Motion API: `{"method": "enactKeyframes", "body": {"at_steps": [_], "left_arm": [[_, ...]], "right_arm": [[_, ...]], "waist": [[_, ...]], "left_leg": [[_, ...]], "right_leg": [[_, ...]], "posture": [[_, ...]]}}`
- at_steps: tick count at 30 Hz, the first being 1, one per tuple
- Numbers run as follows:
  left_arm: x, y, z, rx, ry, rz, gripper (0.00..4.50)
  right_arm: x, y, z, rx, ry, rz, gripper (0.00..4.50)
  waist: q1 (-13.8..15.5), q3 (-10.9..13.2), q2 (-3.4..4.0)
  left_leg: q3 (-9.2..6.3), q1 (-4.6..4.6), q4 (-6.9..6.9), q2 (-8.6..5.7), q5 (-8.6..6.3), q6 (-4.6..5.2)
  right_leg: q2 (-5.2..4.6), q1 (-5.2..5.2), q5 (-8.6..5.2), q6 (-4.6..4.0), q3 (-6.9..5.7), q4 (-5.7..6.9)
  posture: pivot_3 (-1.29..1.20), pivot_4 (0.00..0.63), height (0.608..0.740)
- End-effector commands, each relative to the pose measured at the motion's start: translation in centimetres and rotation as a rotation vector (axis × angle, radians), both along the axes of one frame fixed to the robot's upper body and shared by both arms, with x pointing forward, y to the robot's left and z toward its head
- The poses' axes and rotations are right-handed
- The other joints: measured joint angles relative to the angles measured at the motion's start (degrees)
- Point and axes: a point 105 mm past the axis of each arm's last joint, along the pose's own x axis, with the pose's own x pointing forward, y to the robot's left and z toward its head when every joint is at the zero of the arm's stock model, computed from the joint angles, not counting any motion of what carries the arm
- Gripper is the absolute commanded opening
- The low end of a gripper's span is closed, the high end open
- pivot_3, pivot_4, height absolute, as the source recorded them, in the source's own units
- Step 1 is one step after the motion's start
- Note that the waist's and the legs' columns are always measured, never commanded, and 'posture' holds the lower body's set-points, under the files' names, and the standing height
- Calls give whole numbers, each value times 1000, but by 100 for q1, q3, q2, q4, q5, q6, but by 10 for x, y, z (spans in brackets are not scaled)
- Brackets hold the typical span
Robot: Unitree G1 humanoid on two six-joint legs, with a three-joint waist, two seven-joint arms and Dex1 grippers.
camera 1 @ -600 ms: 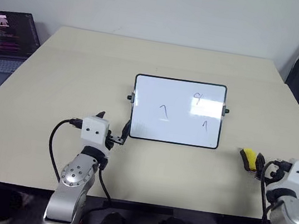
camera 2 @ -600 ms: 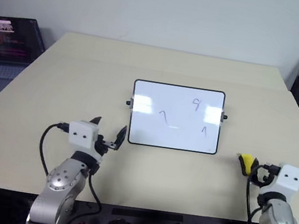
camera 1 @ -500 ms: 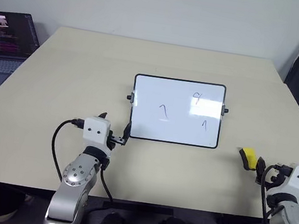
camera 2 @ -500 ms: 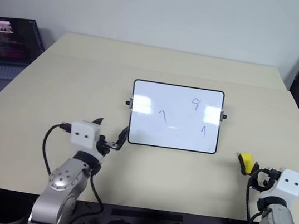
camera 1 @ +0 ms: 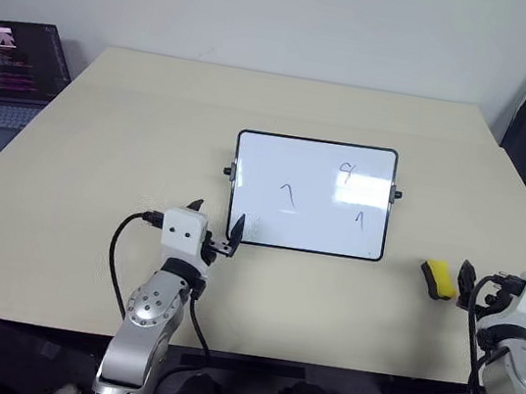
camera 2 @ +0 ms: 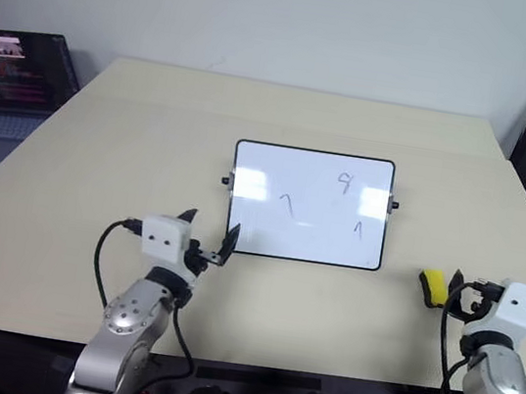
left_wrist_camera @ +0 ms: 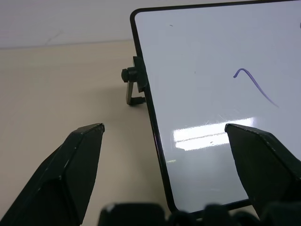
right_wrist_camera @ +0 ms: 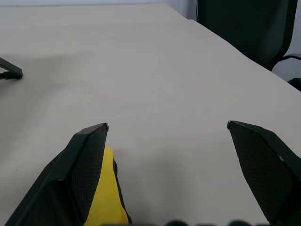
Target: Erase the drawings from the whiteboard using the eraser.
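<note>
So far we have nothing erased. Starting with the largest thing, the table (camera 1: 133, 138) carries everything, and the whiteboard (camera 1: 306, 228) stands upright at its middle, a little toward our side. All three of the drawings (camera 1: 288, 196) are untouched on it: one stroke left of centre, one at the upper right part of the board, one lower down on the right. A laptop (camera 1: 8, 80) sits well apart at the far left, off the table's edge.

Our left gripper (camera 1: 213, 225) hangs by the board's lower left corner with its fingers spread wide and nothing between them; in the left wrist view the board's left edge and its small black knob (left_wrist_camera: 127, 74) fall between the two fingers. We judge it is placed to steady the board, but we cannot tell whether it touches the frame.

The eraser (camera 1: 440, 279) lies on the table to the right of the board, near the table's near right edge. Our right gripper (camera 1: 476, 284) is just beside it, fingers fully apart and empty; the yellow block lies next to the left finger, not between the two.

What is left, as we judge it: shift the right gripper over the eraser, grasp it, carry it to the board, and wipe all three marks.
</note>
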Motion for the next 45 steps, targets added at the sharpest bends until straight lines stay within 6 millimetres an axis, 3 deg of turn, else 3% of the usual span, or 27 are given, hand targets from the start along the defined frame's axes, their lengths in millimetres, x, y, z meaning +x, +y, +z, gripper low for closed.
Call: {"method": "enactKeyframes", "body": {"at_steps": [1, 13, 18, 22, 25, 38, 45], "left_arm": [[0, 4, 8, 14, -52, 3, 4500], [2, 6, -1, 52, -44, -22, 4500], [5, 2, 8, 18, -50, -83, 4500], [9, -7, 18, 29, -57, -219, 4500], [1, -23, 24, 38, -40, -411, 4500], [-40, -57, 17, 138, 92, -1067, 4500], [-41, -72, 20, 200, 99, -1275, 4500]], "right_arm": [[2, 14, 13, 17, -60, 38, 4458], [-8, 22, 9, 44, -64, 35, 4458], [-10, 28, 7, 63, -59, 67, 4458], [-9, 35, 9, 104, -58, 141, 4458], [-8, 39, 10, 122, -44, 180, 4458], [3, 49, 11, 135, -24, 267, 4458], [11, 48, 5, 114, -9, 306, 4458]], "waist": [[0, 0, 0], [3, 1, 2], [3, 1, 2], [3, 1, 3], [-9, 1, 6], [-9, 8, 14], [-7, 9, 17]], "left_leg": [[0, 0, 0, 0, 0, 0], [-1, -4, -1, 2, 0, 0], [0, -3, -1, 3, 0, 0], [-3, -3, 1, 2, 0, 0], [0, -2, -2, 3, 0, 0], [-3, -2, -3, 4, 0, 0], [-5, -6, -3, 3, 0, 0]], "right_leg": [[0, 0, 0, 0, 0, 0], [0, -1, 0, 0, -3, -3], [1, -1, -1, -1, -3, -3], [2, -1, -1, -1, -5, 1], [4, -1, -1, -2, -4, -2], [5, -2, -5, -8, -6, -4], [7, -3, -5, -8, -8, -5]], "posture": [[0, 150, 740], [0, 150, 740], [0, 150, 740], [0, 150, 740], [0, 150, 740], [0, 150, 740], [0, 150, 740]]}}
